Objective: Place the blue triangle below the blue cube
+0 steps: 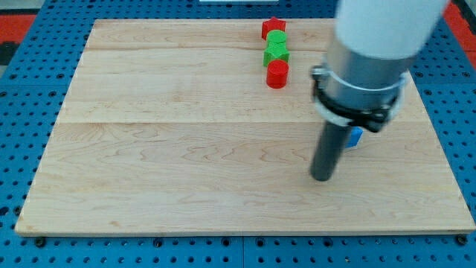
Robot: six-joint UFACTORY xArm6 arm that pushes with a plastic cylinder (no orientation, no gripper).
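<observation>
My tip rests on the wooden board at the view's lower right. A small bit of a blue block shows just right of the rod, above the tip; its shape is hidden by the rod and arm. No second blue block shows; the arm body covers the board's upper right. I cannot tell which blue block this is.
A column of blocks stands near the view's top centre: a red star-like block, a green round block, a green block and a red cylinder. The arm's body blocks the upper right.
</observation>
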